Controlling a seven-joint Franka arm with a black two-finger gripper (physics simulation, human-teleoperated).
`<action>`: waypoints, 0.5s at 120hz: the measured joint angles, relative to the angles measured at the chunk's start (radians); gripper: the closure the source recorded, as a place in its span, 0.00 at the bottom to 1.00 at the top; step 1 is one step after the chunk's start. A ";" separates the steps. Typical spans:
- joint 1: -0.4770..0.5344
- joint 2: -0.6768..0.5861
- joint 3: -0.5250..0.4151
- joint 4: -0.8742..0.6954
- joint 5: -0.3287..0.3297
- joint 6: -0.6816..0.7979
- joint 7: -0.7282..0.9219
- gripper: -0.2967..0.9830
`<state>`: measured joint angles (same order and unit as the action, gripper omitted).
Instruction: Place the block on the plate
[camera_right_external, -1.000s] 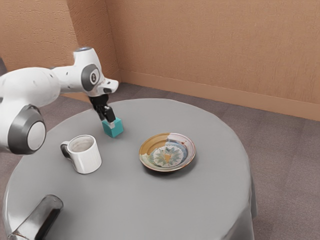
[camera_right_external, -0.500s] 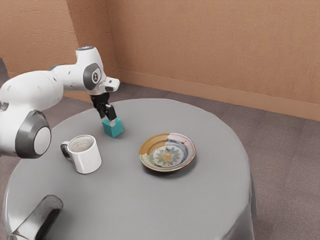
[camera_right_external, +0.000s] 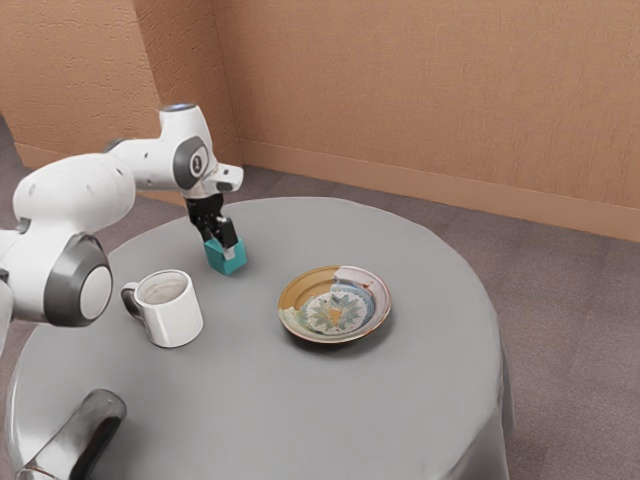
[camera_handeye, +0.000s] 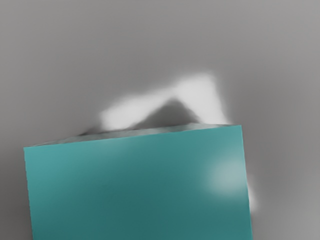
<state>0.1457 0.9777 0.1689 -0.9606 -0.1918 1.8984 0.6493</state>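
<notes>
The black gripper (camera_right_external: 219, 245) is low over the teal block (camera_right_external: 227, 263), its fingers apart. The nearer finger's pale tip overlaps the block's upper part in the exterior view, and the other finger is by its far left edge; contact on both sides is not visible. The block rests on the grey table. In the wrist view the block (camera_handeye: 140, 185) is large and close under the hand. The patterned plate (camera_right_external: 335, 305) lies apart from the block, toward the exterior view's right, with nothing on it.
A white mug (camera_right_external: 172, 311) with a dark handle stands near the block, toward the exterior view's lower left. A dark metallic cylinder (camera_right_external: 78, 432) is at the lower left. The round table (camera_right_external: 400, 400) has a grey cloth falling over its edge.
Over the last half second my hand has come down slightly and shifted a little toward the exterior view's right. The block, plate and mug have stayed in place.
</notes>
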 joint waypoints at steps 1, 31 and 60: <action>0.000 0.001 0.000 0.000 0.000 0.000 -0.001 0.23; 0.000 0.032 0.001 0.051 0.011 -0.010 -0.056 0.23; 0.000 0.053 0.000 0.066 0.021 -0.016 -0.098 0.23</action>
<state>0.1457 1.0309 0.1689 -0.8941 -0.1706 1.8829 0.5511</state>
